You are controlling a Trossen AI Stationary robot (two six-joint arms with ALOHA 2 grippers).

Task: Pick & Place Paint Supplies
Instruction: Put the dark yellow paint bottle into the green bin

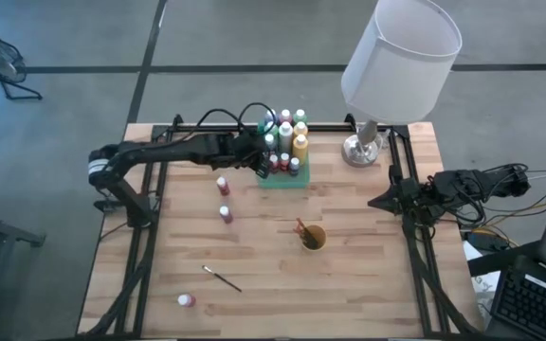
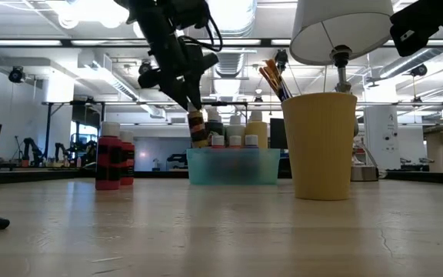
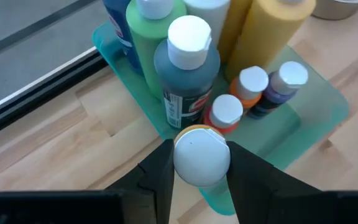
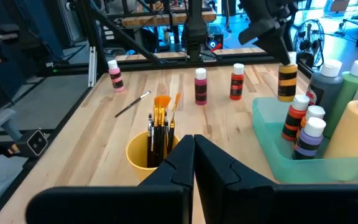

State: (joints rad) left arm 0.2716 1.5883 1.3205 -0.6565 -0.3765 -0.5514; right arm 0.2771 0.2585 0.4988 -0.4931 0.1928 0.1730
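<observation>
The left gripper (image 3: 197, 171) clamps a round-capped orange bottle (image 4: 287, 81) over the translucent green tray (image 3: 316, 106); the right gripper (image 4: 194, 152) rests shut. Pale wood-plank table (image 1: 368, 275)

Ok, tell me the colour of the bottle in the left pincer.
Yellow-orange bottle with a dark label band, clearest in the right wrist view.

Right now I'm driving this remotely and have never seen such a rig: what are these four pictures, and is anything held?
It is two dark robot arms at a wooden table. One picture looks straight down, one looks level across the tabletop, and one comes from each wrist.

The left gripper holds a small yellow paint bottle by its jaws, just above the near end of the green tray, which already holds many bottles. The right gripper waits shut at the table's right edge.

Loose on the table: two red bottles, a pink bottle and a paintbrush. The yellow cup holds brushes. A lamp stands at the back.
</observation>
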